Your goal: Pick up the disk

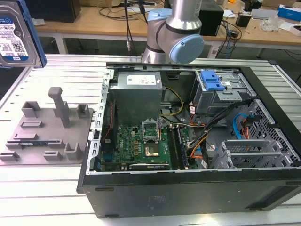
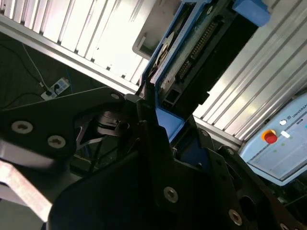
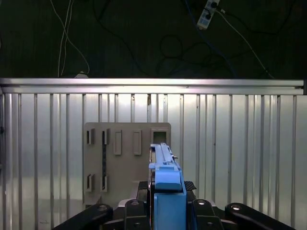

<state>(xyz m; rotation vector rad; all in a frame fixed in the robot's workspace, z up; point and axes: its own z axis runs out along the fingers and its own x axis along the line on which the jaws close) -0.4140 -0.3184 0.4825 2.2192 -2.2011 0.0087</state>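
First wrist view: the flat silver metal disk with blue plastic side rails [image 3: 166, 191] stands edge-on, pinched between the fingers of the black gripper [image 3: 168, 211], lifted clear of the table.

Judging by this, the pick is made; doing it well now means keeping the pinch square on the rails so the drive does not tilt. Directly below the gripper lies the grey plastic holder tray with upright posts [image 3: 127, 163] on the ribbed aluminium table [image 3: 240, 143]; well off to one side sits the open black computer case [image 1: 197, 141], not in the way.
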